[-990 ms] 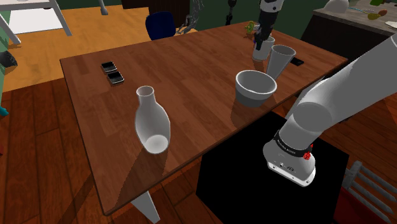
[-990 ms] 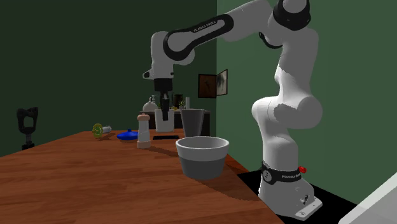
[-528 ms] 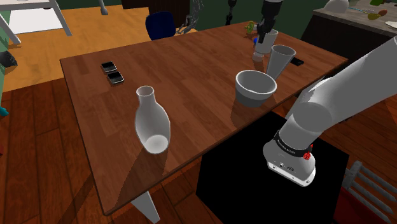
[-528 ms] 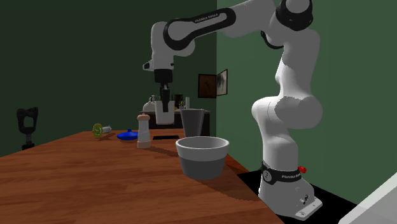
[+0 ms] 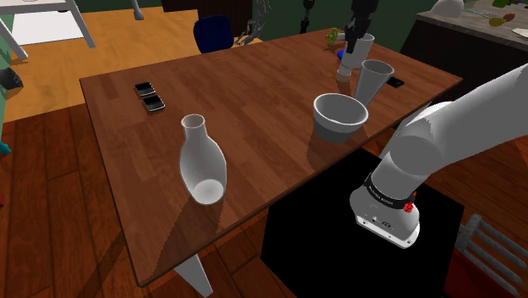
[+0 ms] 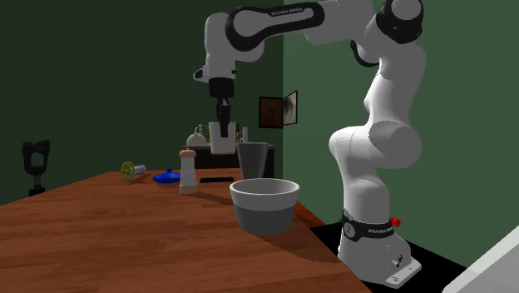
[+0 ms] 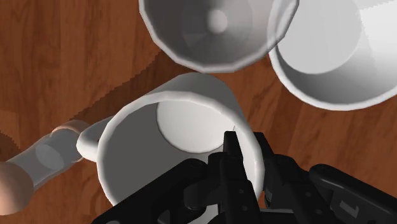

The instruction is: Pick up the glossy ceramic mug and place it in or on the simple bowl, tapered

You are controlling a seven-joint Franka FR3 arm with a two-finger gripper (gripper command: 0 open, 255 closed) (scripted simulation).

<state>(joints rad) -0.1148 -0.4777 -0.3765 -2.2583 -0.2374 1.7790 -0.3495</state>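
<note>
The white mug point(image 6: 219, 138) hangs in the air above the far end of the brown table point(image 5: 245, 110), with my gripper point(image 6: 223, 121) shut on its rim. In the wrist view one finger is inside the mug point(image 7: 168, 137) and the other outside its wall, the gripper point(image 7: 247, 162) pinching the rim between them. From the shoulder view the mug point(image 5: 343, 68) shows behind a tall cup, under the gripper point(image 5: 351, 44). The white tapered bowl point(image 5: 340, 115) point(image 6: 264, 202) point(image 7: 337, 51) stands upright near the table edge closest to the stand, below and to one side of the mug.
A tall tapered white cup point(image 5: 372, 80) point(image 6: 251, 158) point(image 7: 210, 28) stands between the mug and the bowl. A pepper mill point(image 6: 189, 171), a blue dish point(image 6: 168, 176) and a green item point(image 6: 128, 170) sit at the far end. A white vase point(image 5: 203, 161) and two small black trays point(image 5: 149, 97) lie further along the table.
My gripper has risen with the mug, lifting it off the table and a little toward the tall cup. Bowl and cup have not moved.
</note>
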